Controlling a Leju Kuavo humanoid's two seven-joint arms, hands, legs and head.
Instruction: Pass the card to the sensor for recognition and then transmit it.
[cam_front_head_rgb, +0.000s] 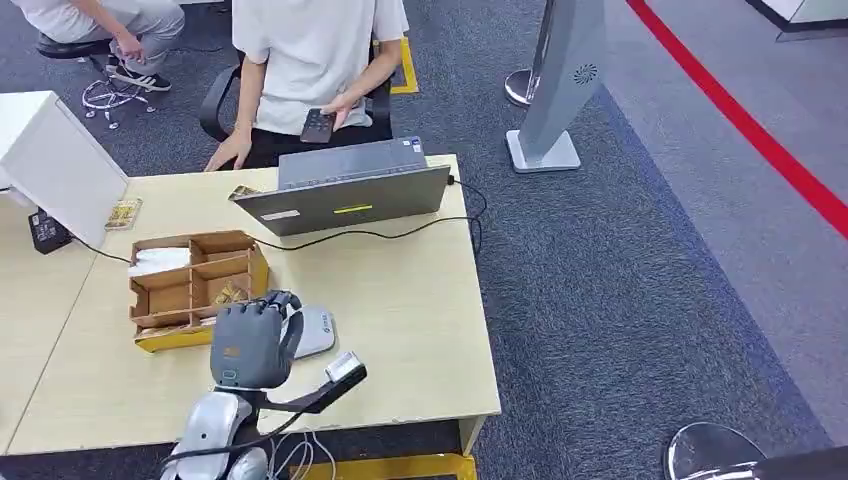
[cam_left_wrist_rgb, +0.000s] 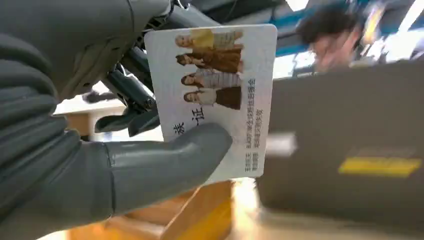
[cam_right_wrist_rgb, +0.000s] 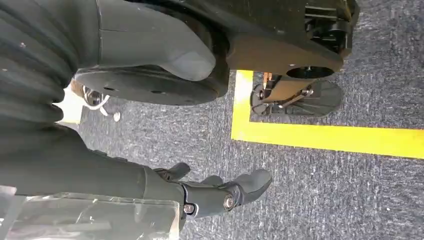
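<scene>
The left hand (cam_left_wrist_rgb: 100, 150) pinches the card (cam_left_wrist_rgb: 215, 95) lightly. It may slip before reaching the sensor (cam_front_head_rgb: 315, 332) just beside.

Cardboard organizer (cam_front_head_rgb: 190, 285) beside laptop (cam_front_head_rgb: 345, 190) on desk (cam_front_head_rgb: 420, 330); person (cam_front_head_rgb: 310, 60) seated behind.
</scene>
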